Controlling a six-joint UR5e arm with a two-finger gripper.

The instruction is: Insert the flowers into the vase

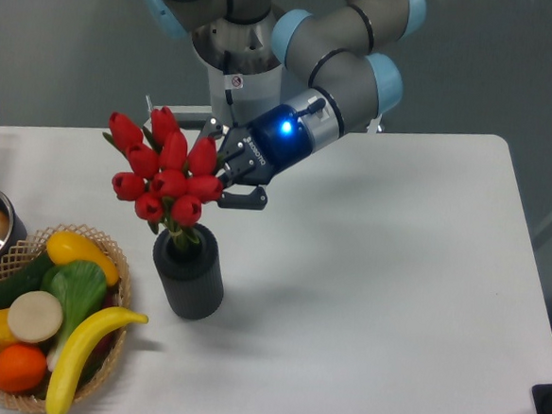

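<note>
Flowers (165,169) in vase (188,279), pincer (229,173) gripping

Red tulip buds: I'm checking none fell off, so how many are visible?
10 red tulip buds, clustered together above the dark grey ribbed vase, beside the gripper; others may hide behind.

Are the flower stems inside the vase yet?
In: the flowers' stems drop into the vase mouth, while the gripper sits at the buds.

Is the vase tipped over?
No, the vase stands upright on the table with the flowers' stems in its mouth.
</note>
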